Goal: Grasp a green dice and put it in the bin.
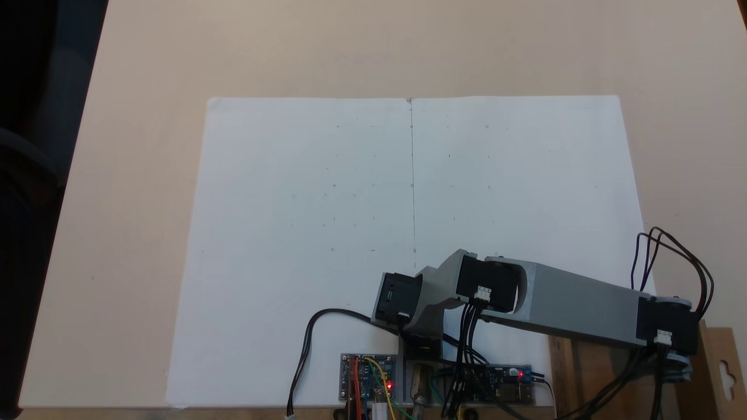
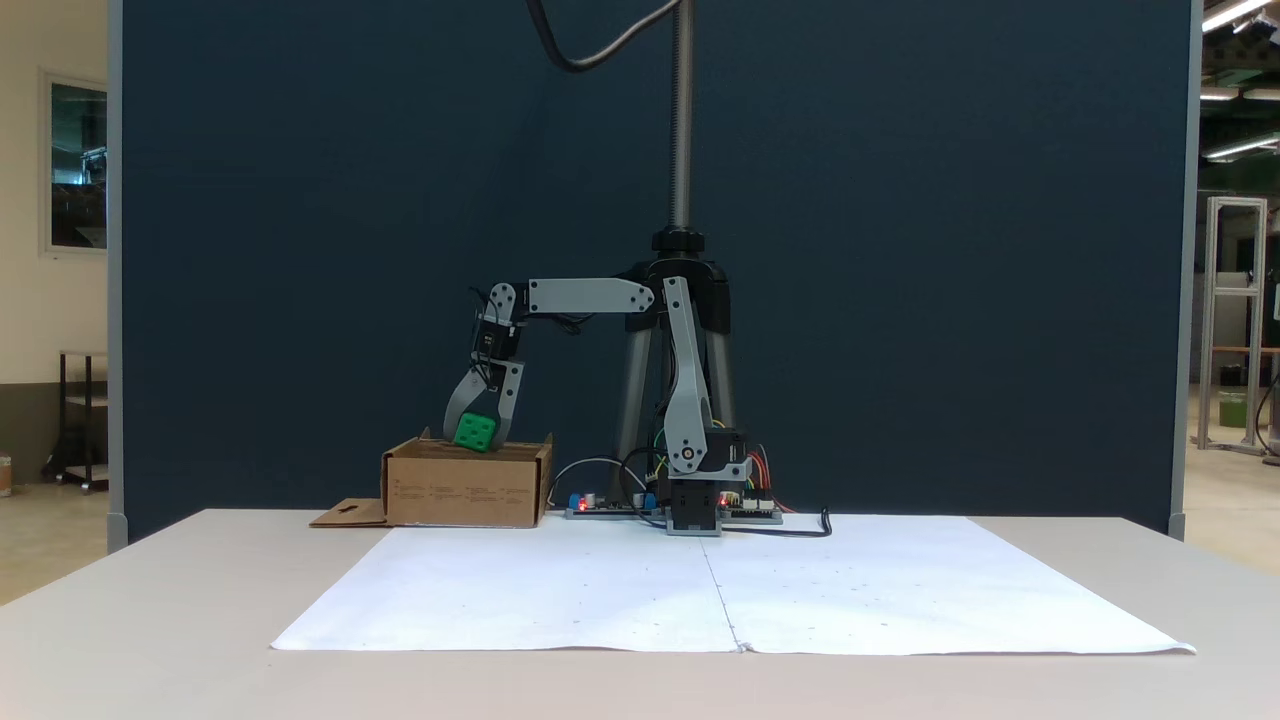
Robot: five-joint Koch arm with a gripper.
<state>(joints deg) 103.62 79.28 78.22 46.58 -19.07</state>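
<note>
The green dice [image 2: 475,431] is pinched between the fingers of the gripper [image 2: 478,437] and is held just above the open top of the bin [image 2: 465,485], tilted a bit. The bin is parked on a corner of the white paper sheets [image 2: 720,590]. From above, the bin's flap [image 1: 721,373] can be spotted to the right of the arm [image 1: 578,306].

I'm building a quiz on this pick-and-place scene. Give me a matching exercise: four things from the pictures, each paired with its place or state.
Things:
1. green dice
2. bin
3. gripper
4. white paper

Places or states:
A. lies flat on the table
B. stands on the table, open-topped
C. held just above the bin's rim
D. closed around the dice

Pairs: 1-C, 2-B, 3-D, 4-A
</note>
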